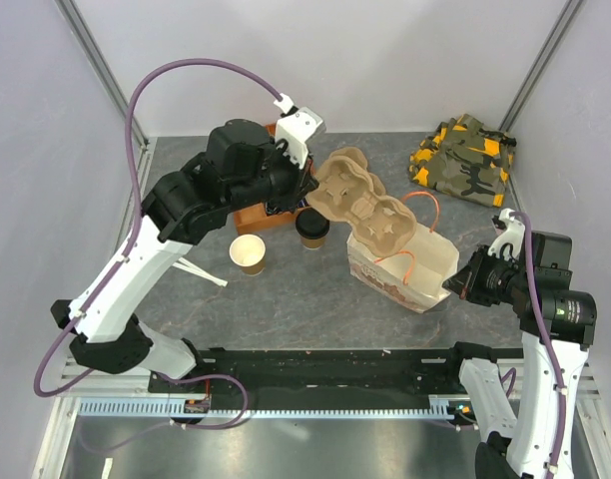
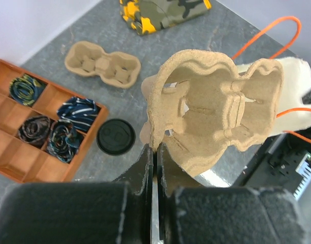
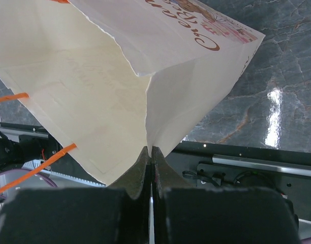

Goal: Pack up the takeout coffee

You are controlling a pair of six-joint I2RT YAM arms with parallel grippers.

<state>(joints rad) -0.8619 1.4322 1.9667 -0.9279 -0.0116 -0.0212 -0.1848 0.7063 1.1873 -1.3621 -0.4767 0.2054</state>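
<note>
**Coffee waits on the table while a carrier hangs over the bag**

We find the left gripper [image 2: 154, 147] with its fingers pressed together on the thin rim of a pulp carrier [image 2: 211, 112]. The carrier rises straight beyond the fingertips, clear of the table, and its far end reaches over the paper bag [image 1: 405, 274]. The right gripper [image 3: 149, 148] has its fingers pinched tight on a folded corner of the bag's upper edge. The bag wall fans out just beyond those fingertips, and we judge this grip is meant to steady the bag or hold its mouth open.

The takeout coffee [image 1: 311, 229] stands upright on the table with its black lid on. It sits far below the left fingertips, and nothing touches it. A tie tray [image 2: 13, 152] lies just beside it. A second carrier [image 2: 102, 64] lies flat farther out past the fingertips, and a lidless open cup [image 1: 248, 253] stands nearer the arm bases.

By our reading, the packing is at an early stage. The bag is gripped and a carrier is lifted, but the coffee sits in no carrier pocket and is not in the bag. We judge that seating the carrier, loading the cup and getting both inside the bag are all left to do.
</note>
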